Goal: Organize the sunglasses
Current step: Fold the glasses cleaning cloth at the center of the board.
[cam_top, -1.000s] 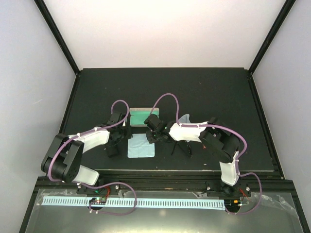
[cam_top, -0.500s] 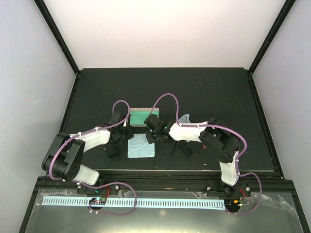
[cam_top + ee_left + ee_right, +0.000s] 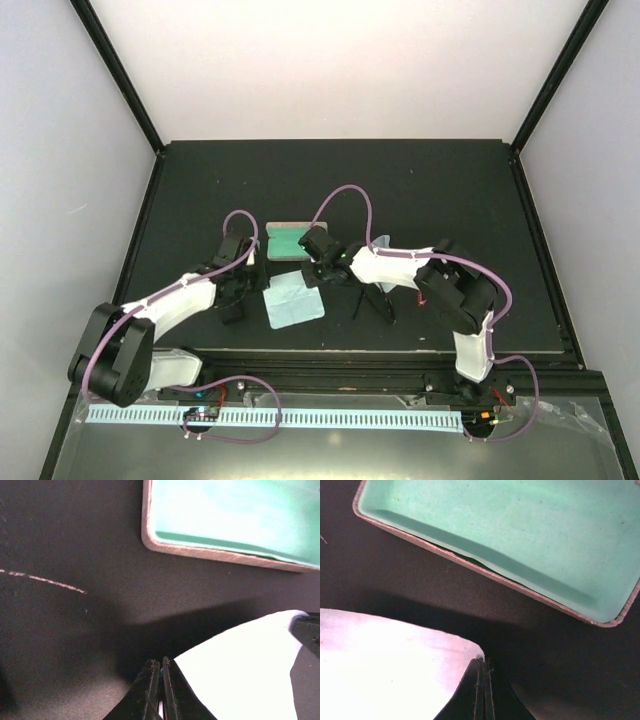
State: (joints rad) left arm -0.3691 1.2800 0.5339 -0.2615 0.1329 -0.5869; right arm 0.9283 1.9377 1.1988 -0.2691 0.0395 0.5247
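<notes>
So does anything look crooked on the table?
Yes. The light blue cloth lies tilted, out of line with the green-lined case behind it. The left claw and right claw are shut at its corners.

One thin-framed pair of sunglasses point(image 3: 373, 303), temples splayed, lies near-right of the green-lined case point(image 3: 288, 243); colour unclear.

Lt blue cloth point(image 3: 294, 302), case point(image 3: 288, 242) w/ mint-green lining (beige rim), black table point(image 3: 450, 190), purple cables point(image 3: 345, 190).
</notes>
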